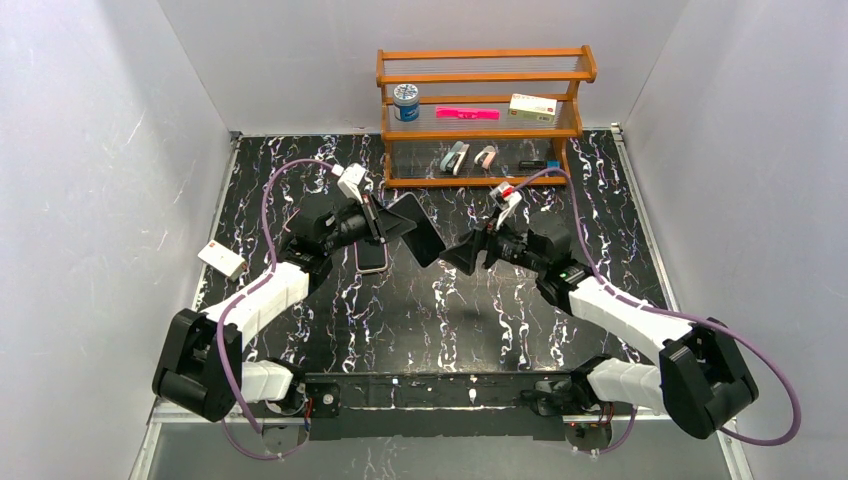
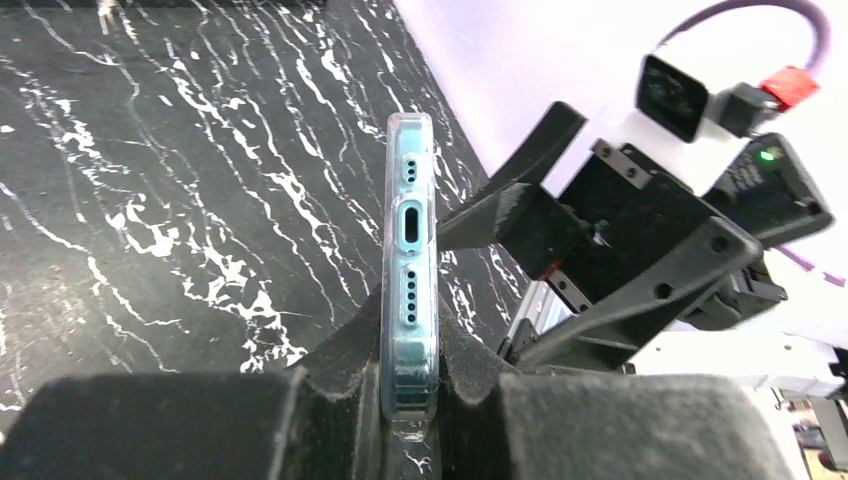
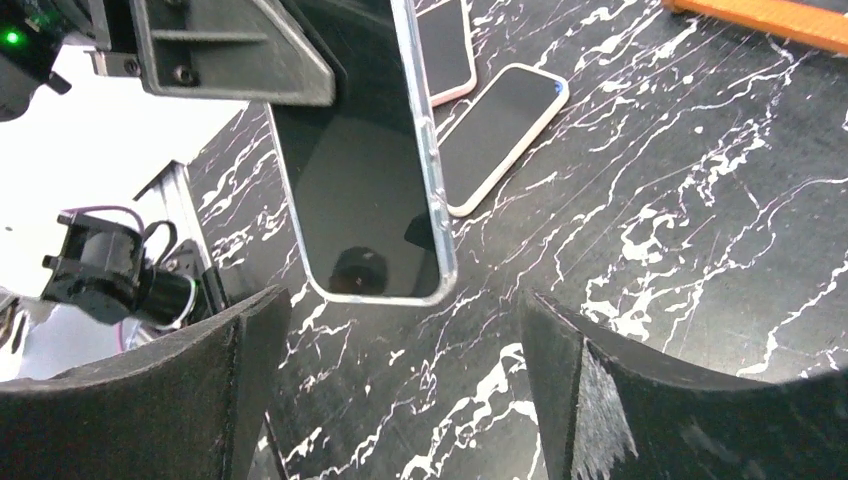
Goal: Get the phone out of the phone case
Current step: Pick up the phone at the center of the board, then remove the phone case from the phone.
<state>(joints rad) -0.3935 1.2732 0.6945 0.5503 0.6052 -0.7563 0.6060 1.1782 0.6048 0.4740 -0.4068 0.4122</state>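
Note:
My left gripper (image 2: pixel 412 345) is shut on the lower end of a teal phone in a clear case (image 2: pixel 411 230) and holds it on edge above the black marble table. From above, the cased phone (image 1: pixel 417 229) sticks out from the left gripper (image 1: pixel 386 223) toward the right arm. My right gripper (image 3: pixel 405 330) is open and empty just short of the phone's free end (image 3: pixel 365 180), its dark screen facing that camera. In the top view the right gripper (image 1: pixel 462 254) is close to the phone, not touching it. The case is still on the phone.
Two more cased phones lie on the table beyond the held one, one pink-edged (image 3: pixel 447 45) and one cream-edged (image 3: pixel 503 135). A wooden rack (image 1: pixel 480 125) with a jar, boxes and staplers stands at the back. A small white box (image 1: pixel 221 259) lies at the left edge.

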